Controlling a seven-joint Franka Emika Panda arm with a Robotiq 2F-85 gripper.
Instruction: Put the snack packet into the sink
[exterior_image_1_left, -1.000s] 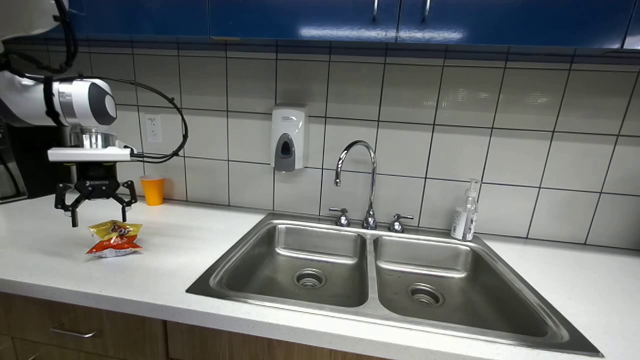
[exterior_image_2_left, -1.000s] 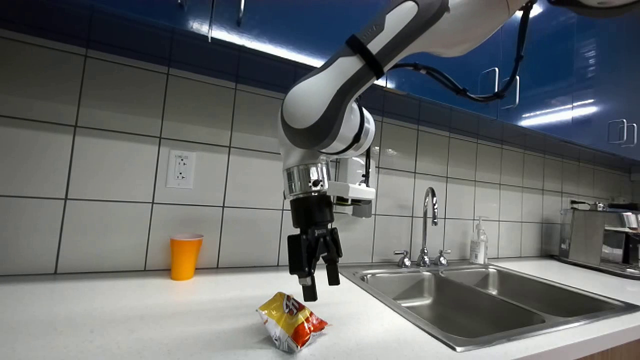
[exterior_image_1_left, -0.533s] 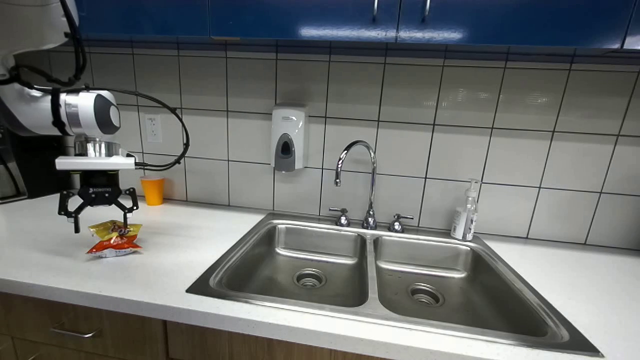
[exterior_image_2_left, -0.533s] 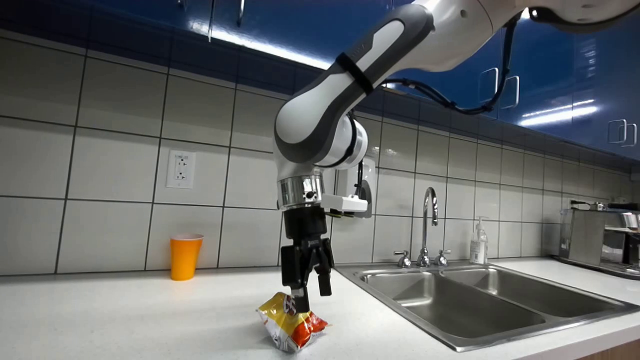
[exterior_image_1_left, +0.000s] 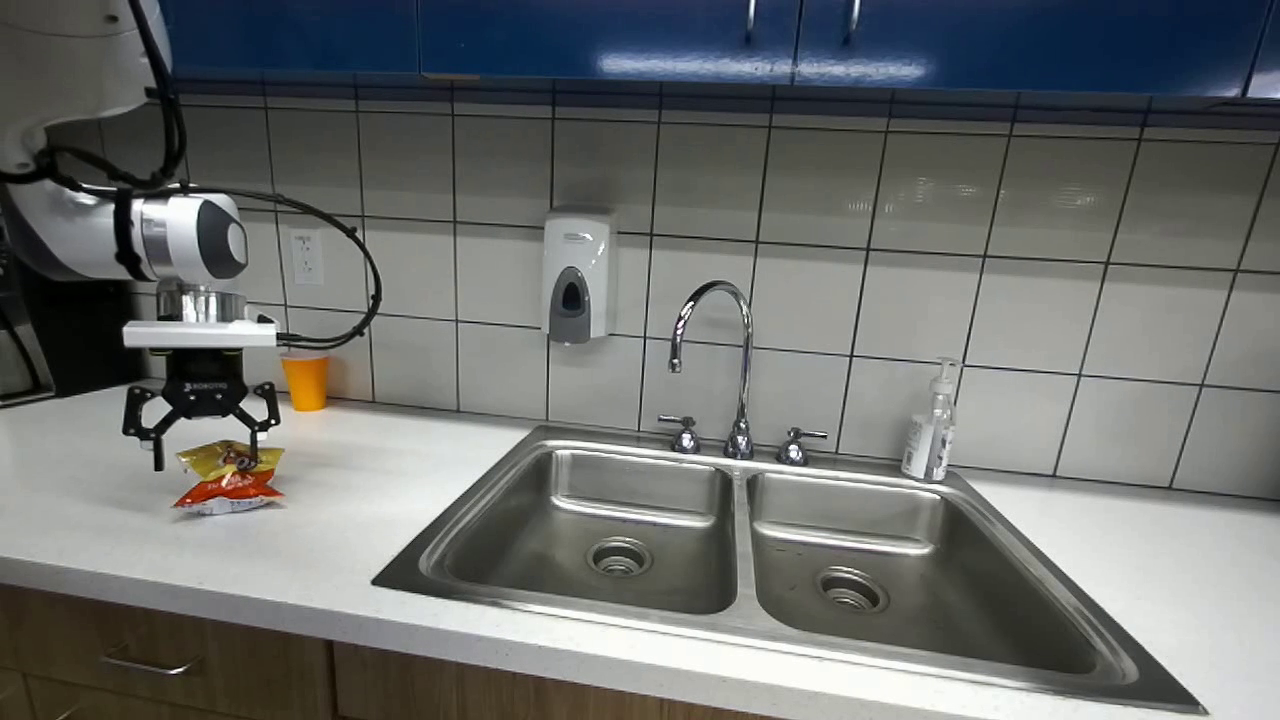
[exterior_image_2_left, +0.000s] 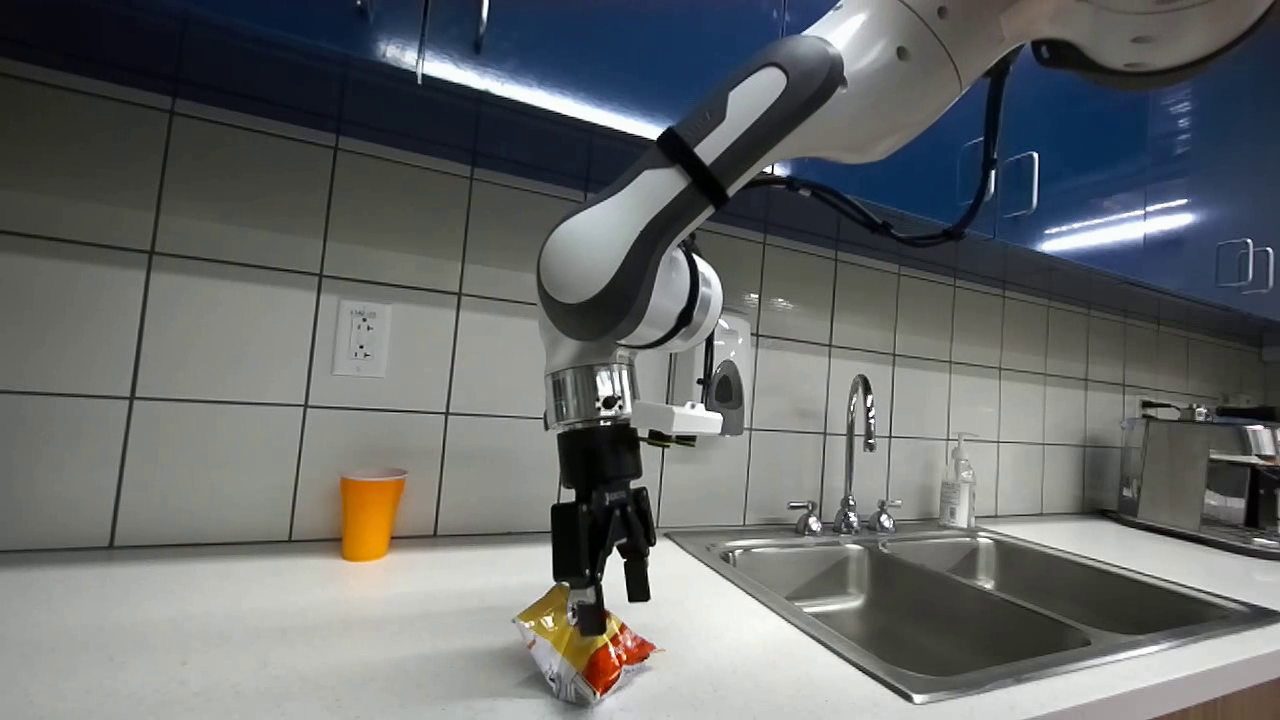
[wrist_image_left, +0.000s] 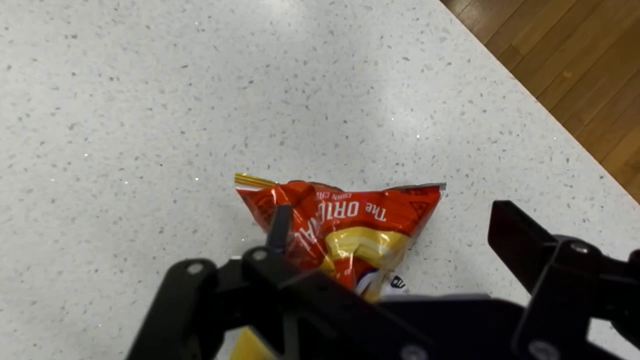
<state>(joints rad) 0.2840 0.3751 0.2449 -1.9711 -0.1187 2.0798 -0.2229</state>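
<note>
The snack packet, red with yellow and white patches, lies on the counter in both exterior views (exterior_image_1_left: 230, 487) (exterior_image_2_left: 568, 652). It also shows in the wrist view (wrist_image_left: 350, 210), partly hidden by the gripper. My gripper (exterior_image_1_left: 206, 462) is open and empty, pointing down just above the packet; it also shows in an exterior view (exterior_image_2_left: 614, 608). In the wrist view (wrist_image_left: 392, 220) the left finger overlaps the packet's left part and the right finger stands over bare counter. Contact cannot be told. The steel double sink (exterior_image_1_left: 742, 580) is right of the packet in both exterior views (exterior_image_2_left: 930, 682).
An orange cup (exterior_image_1_left: 306, 382) stands near the tiled wall behind the gripper. A chrome faucet (exterior_image_1_left: 745, 380) rises behind the sink, with a soap bottle (exterior_image_1_left: 928, 435) at its back right. A soap dispenser (exterior_image_1_left: 578, 278) hangs on the wall. The counter's edge shows in the wrist view.
My open gripper has moved down toward the packet, and a little right in one exterior view and left in another. The packet has not moved.
</note>
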